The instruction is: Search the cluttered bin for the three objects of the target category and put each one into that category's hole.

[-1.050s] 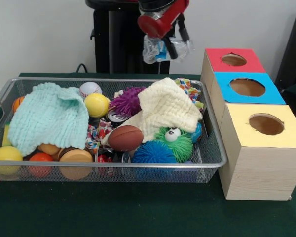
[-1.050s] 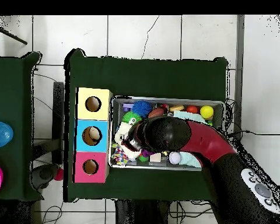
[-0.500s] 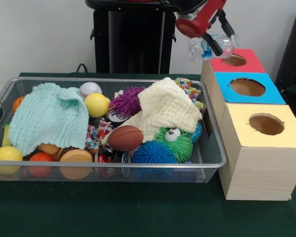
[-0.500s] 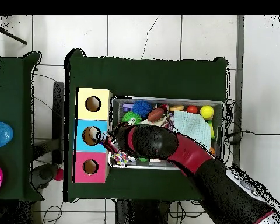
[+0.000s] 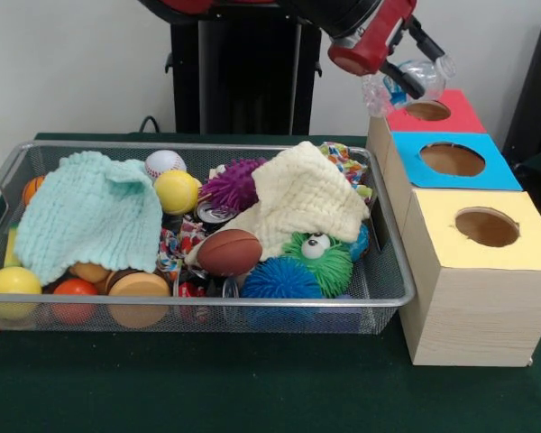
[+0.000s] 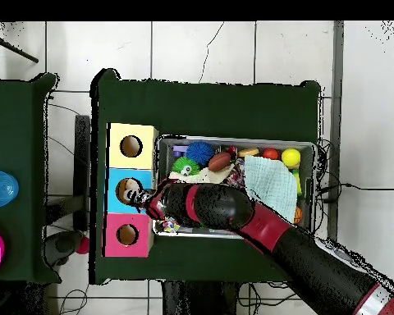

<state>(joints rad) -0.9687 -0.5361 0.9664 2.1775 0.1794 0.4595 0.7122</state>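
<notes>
A crumpled clear plastic bottle (image 5: 413, 79), glossy and creased with a patch of blue inside, is hanging in the air just above and beside the near-left corner of the red-topped box (image 5: 428, 111), its long axis lying roughly level and running left to right in the front view. The gripper (image 5: 415, 65) is pinching the bottle between its black fingers (image 5: 402, 78), while the red and black arm (image 6: 258, 230) is reaching in across the bin from the base side in the overhead view. Three pale wooden boxes are standing in a row, each with a round hole in a coloured top: the red one, a blue-topped box (image 5: 453, 161) and a yellow-topped box (image 5: 482, 228). Just beside them a silver wire-mesh bin (image 5: 392, 287) is holding soft and rounded things: a mint knitted cloth (image 5: 86, 216), a cream knitted cloth (image 5: 305, 198), a brown toy football (image 5: 229, 252), a spiky blue ball (image 5: 280, 280), a furry green toy with googly eyes (image 5: 323, 257), a spiky purple ball (image 5: 234, 183), a smooth yellow ball (image 5: 176, 192) and a white baseball (image 5: 164, 163). Bin and boxes are resting on a dark green cloth-covered table (image 5: 252, 388), which is standing on a floor of pale tiles (image 6: 200, 49) with a plain white wall (image 5: 72, 63) behind.
</notes>
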